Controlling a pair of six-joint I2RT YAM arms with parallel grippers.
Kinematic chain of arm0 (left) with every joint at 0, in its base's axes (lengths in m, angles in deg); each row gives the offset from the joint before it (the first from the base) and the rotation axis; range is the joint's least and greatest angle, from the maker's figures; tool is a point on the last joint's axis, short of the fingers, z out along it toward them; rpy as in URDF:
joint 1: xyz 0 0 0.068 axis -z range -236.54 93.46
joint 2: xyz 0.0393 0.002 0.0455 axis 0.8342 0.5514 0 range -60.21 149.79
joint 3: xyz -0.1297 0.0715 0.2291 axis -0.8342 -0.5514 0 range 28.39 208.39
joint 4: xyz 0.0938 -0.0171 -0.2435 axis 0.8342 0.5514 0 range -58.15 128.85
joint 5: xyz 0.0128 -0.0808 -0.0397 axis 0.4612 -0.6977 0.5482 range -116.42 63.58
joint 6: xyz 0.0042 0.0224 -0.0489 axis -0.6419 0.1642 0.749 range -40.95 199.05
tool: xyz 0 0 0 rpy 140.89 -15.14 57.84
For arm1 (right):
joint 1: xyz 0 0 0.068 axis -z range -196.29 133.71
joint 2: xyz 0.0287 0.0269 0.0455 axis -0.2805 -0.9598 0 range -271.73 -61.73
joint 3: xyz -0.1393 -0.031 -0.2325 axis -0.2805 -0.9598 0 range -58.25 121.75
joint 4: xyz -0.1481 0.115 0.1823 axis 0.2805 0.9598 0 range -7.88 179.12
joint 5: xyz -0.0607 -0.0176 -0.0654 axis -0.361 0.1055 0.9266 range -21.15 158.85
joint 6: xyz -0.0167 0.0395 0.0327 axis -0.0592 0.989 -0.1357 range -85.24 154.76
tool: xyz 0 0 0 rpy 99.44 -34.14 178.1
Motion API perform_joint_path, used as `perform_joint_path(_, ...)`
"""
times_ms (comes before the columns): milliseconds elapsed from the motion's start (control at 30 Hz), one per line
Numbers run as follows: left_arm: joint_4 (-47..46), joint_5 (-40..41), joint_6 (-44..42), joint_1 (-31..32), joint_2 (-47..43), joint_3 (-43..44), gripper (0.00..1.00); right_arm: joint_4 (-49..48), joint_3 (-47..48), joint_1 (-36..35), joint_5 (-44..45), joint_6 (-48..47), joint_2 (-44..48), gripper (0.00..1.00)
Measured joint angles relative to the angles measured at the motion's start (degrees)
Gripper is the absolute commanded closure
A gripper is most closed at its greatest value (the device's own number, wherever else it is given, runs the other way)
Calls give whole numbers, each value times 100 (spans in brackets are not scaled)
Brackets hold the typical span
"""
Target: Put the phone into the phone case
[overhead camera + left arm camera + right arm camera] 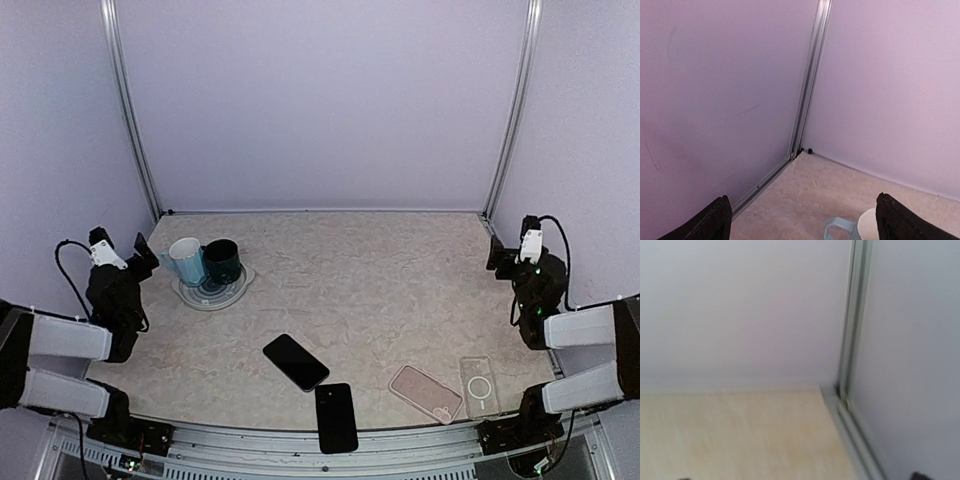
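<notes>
In the top view a black phone (295,362) lies flat, screen up, at the front middle of the table. A clear phone case (479,386) with a white ring lies at the front right. Beside it is a pink phone-shaped slab (425,392), and a second black slab (336,417) overhangs the front edge; I cannot tell whether these are phones or cases. My left gripper (140,254) is raised at the far left and open, with dark fingertips (715,220) at the frame's corners and nothing between them. My right gripper (497,252) is raised at the far right and also open.
A pale blue mug (186,261) and a dark green mug (222,261) stand on a round plate (212,292) at the back left, close to the left gripper. The pale blue mug's handle (842,230) shows in the left wrist view. Lilac walls with metal corner posts (810,85) enclose the table.
</notes>
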State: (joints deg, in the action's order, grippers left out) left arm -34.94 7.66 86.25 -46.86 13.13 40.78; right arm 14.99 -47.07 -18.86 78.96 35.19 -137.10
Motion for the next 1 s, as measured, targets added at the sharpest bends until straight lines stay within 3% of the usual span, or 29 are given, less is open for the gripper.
perform_joint_path(100, 223, 697, 160, 361, -1008, -72, 1, 1692, 1167, -7, -258, 310, 933, 31)
perform_joint_path(233, 603, 1652, 98, 1226, -1871, -35, 1, 3628, 2774, -245, -651, 835, 1174, 43)
perform_joint_path(400, 1985, 2011, 234, 2035, -2490, 662, 1, 6255, 4033, -1598, -844, 1147, 632, 49)
perform_joint_path(533, 3314, 1902, 566, 2673, -2450, 1746, 1, 7949, 4308, -2671, -1296, 1303, 136, 47)
perform_joint_path(667, 3897, 1803, 525, 3510, -2365, 2059, 1, 9475, 4310, -3692, -1499, 1639, 35, 42)
perform_joint_path(800, 4264, 1467, 417, 4017, -2295, 2140, 1, 10356, 4280, -4256, -1449, 2321, 59, 40)
perform_joint_path(1000, 4369, 667, 376, 4205, -1801, 2457, 1, 10981, 3974, -4662, -1296, 2846, -306, 39)
